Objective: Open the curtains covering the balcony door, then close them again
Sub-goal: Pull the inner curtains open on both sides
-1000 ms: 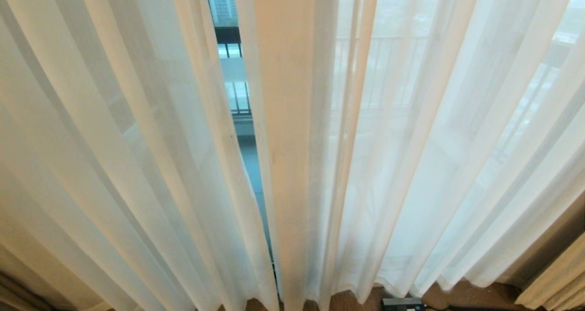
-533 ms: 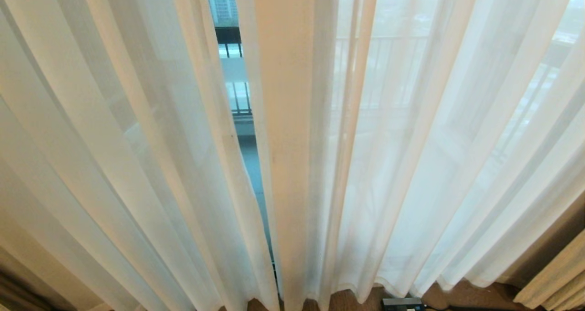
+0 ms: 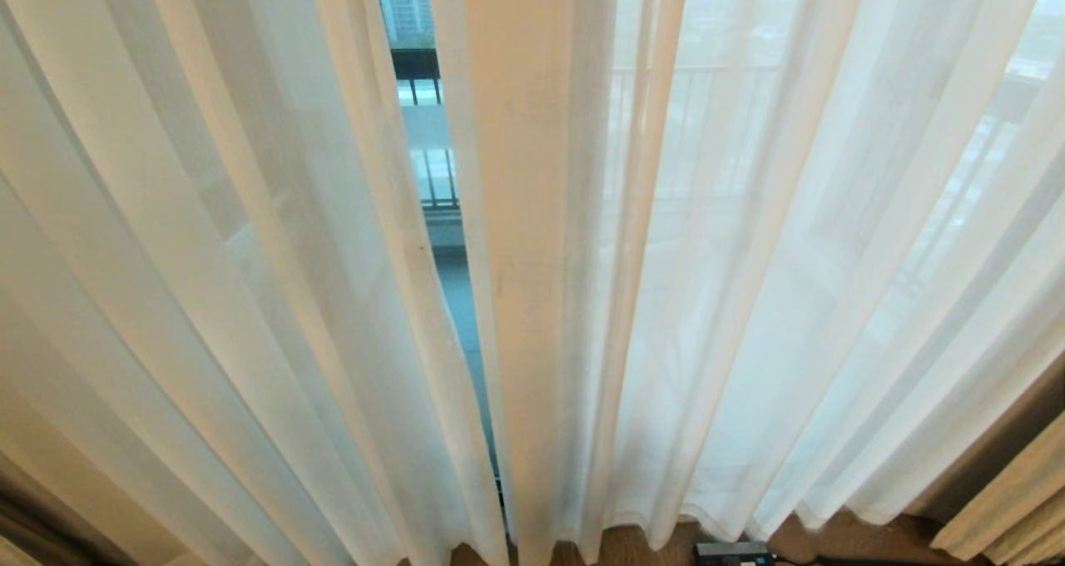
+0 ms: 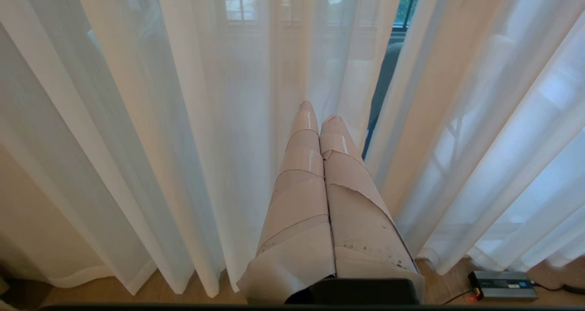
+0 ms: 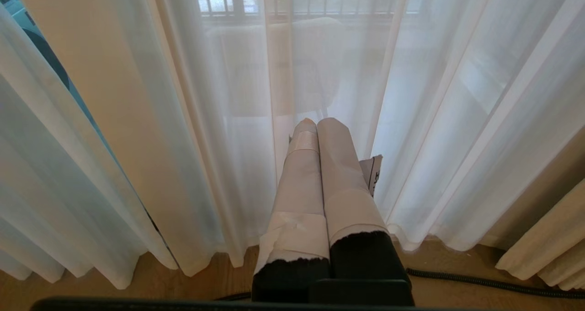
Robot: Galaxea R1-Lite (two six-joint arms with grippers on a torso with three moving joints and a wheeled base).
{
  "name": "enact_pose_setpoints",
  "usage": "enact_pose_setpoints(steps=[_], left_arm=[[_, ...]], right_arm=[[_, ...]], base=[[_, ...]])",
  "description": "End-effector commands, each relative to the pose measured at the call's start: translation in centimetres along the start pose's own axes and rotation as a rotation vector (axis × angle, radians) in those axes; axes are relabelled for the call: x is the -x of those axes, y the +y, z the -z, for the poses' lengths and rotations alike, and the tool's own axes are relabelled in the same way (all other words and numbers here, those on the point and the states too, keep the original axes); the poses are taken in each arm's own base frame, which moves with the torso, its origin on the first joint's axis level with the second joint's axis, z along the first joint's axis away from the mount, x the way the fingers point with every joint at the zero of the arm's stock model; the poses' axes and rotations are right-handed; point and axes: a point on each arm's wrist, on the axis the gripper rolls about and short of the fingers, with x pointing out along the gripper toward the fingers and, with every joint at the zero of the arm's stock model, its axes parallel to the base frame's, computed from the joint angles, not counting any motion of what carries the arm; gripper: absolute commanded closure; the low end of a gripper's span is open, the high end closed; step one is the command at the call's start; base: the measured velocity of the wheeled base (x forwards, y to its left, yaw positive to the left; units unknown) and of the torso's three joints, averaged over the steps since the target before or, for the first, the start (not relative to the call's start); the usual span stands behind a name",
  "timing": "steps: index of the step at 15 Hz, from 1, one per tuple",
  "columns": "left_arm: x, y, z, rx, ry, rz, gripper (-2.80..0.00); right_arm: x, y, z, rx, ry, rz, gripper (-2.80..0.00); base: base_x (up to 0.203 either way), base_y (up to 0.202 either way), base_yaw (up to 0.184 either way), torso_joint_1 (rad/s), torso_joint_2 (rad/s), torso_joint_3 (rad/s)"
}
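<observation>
Curtains (image 3: 250, 283) fill almost the whole head view: sheer white pleated panels hanging to the wooden floor (image 3: 632, 545), drawn nearly shut across the balcony door (image 3: 445, 275). At the far left edge, low down, a strip of thicker beige drape (image 3: 50, 499) shows behind the sheer folds. Just left of centre a narrow gap (image 3: 433, 175) stands between the two sheer panels; through it the glass, a dark railing (image 3: 416, 65) and a distant building can be seen. Right of the gap a denser cream fold (image 3: 516, 241) hangs straight down, and further right the outer bars show faintly through the fabric. Near the hem lies a small grey box (image 3: 732, 552) on the floor, and at the far right corner another thick beige drape (image 3: 1011, 508).

Neither arm appears in the head view. In the wrist views the left gripper (image 4: 320, 114) has its taped fingers pressed together, holding nothing, close in front of the sheer fabric; the right gripper (image 5: 316, 121) is likewise pressed together and empty.
</observation>
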Motion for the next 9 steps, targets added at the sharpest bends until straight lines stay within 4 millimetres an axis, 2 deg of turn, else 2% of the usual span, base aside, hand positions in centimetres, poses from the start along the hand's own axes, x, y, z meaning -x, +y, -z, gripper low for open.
enact_pose_setpoints(steps=[1, 4, 7, 9], left_arm=[[0.01, 0.0, -0.03, 0.001, -0.002, -0.001, 0.0], [0.0, 0.0, 0.01, 0.001, 0.0, -0.001, 0.0], [0.01, 0.0, -0.03, 0.001, -0.002, -0.001, 0.0], [0.0, 0.0, 0.01, 0.001, 0.0, -0.001, 0.0]], right_arm=[[0.0, 0.0, 0.0, 0.001, 0.0, 0.0, 0.0], [0.0, 0.0, 0.0, 0.001, 0.0, 0.0, 0.0], [0.0, 0.0, 0.0, 0.0, 0.0, 0.0, 0.0], [0.0, 0.0, 0.0, 0.001, 0.0, 0.0, 0.0]], base=[[0.0, 0.0, 0.0, 0.0, 0.0, 0.0], [0.0, 0.0, 0.0, 0.0, 0.0, 0.0], [0.121, 0.0, -0.002, 0.005, 0.0, 0.0], [0.038, 0.0, 0.001, 0.017, 0.0, -0.002]])
